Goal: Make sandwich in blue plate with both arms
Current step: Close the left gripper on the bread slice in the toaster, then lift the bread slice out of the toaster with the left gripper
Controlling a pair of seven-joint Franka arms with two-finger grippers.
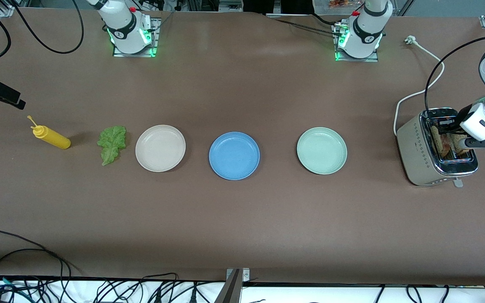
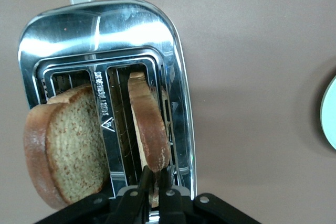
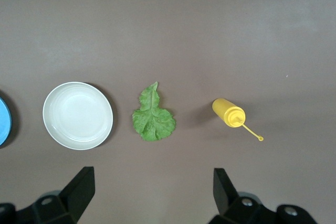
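My left gripper [image 2: 153,182] is down at the toaster [image 1: 419,151], fingers pinched tight on the bread slice [image 2: 149,129] standing in one slot; a second slice [image 2: 65,145] leans out of the other. My right gripper [image 3: 152,190] waits spread wide above the lettuce leaf [image 1: 112,143]. The blue plate [image 1: 234,155] sits bare between the cream plate [image 1: 160,147] and the mint plate [image 1: 321,150].

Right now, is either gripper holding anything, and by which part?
Left gripper: shut on the top edge of a bread slice in the toaster. Right gripper: open, holding nothing.
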